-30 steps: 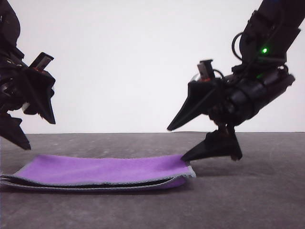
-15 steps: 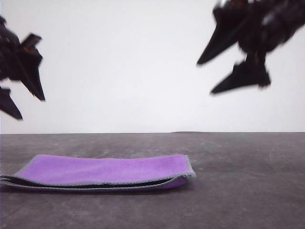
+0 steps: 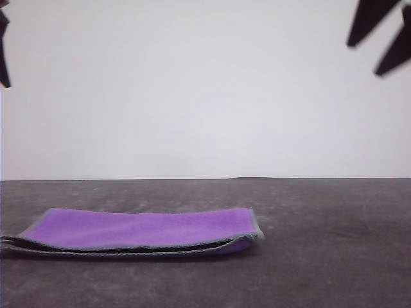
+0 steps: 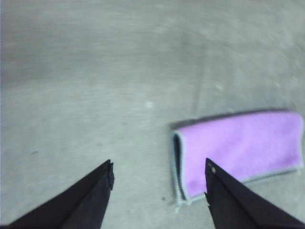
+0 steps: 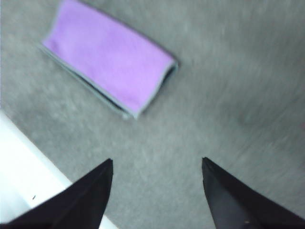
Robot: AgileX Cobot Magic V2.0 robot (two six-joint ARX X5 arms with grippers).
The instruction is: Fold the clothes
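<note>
One small fleecy cloth [image 3: 138, 231], purple face up with a grey stitched hem and a dark inner face showing at the open edge, lies folded flat on the dark grey desk [image 3: 321, 256], toward its near left part. We see both black grippers raised high above it, well apart from the cloth: the left gripper [image 4: 157, 183] with its fingers spread and nothing between them, the right gripper [image 5: 156, 179] likewise spread and empty. Behind the desk stands a plain white wall [image 3: 192, 96].
</note>
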